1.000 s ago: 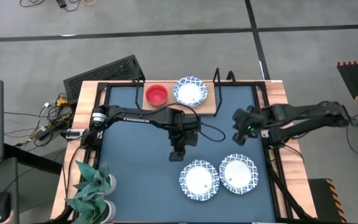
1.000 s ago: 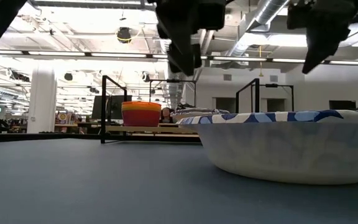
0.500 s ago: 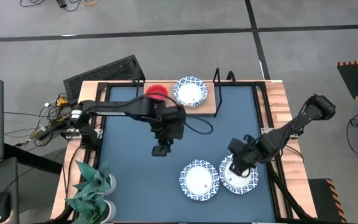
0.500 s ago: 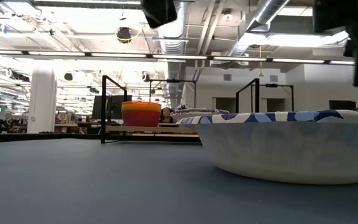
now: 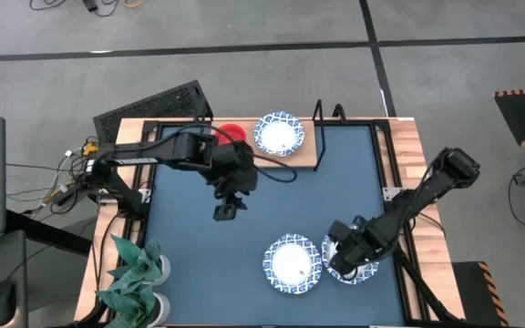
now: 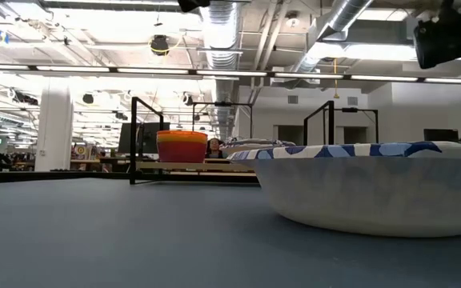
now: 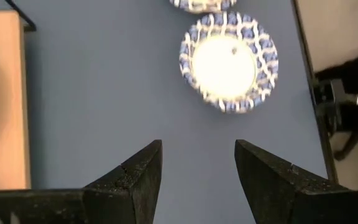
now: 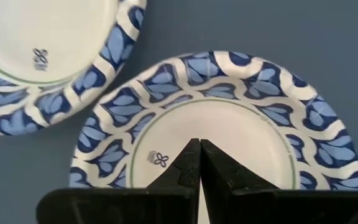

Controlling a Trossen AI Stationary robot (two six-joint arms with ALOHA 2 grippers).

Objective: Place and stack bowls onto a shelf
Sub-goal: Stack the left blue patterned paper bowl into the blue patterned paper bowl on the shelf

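Two white bowls with blue patterned rims sit side by side near the table's near edge, the left one (image 5: 292,264) and the right one (image 5: 358,258) (image 8: 216,143). My right gripper (image 8: 199,160) is shut, its tips over the inside of the right bowl. My left gripper (image 5: 226,210) (image 7: 197,168) is open above bare tabletop at mid-left, holding nothing. On the wooden shelf (image 5: 308,153) at the far edge rest a red bowl (image 5: 233,133), half hidden by my left arm, and a third white bowl (image 5: 279,134). The low view shows the red bowl (image 6: 182,146) orange-yellow at the top. My right gripper points down from above with its shut fingertips (image 8: 191,163) over the white inner floor of the right bowl (image 8: 241,134), a little off its middle. I cannot tell whether they touch it. The bowl sits flat on the table.
The dark blue tabletop (image 5: 190,246) is bare on its left half. Black metal frame ends (image 5: 319,114) stand at the shelf's right end. A green plant (image 5: 139,273) stands off the near left corner. Wooden side rails (image 5: 415,155) border the table.
My right gripper has swung from the table's right edge toward the near edge and down over the right white bowl. My left gripper has moved toward the table's left and risen out of the low view. The bowls have stayed where they were.
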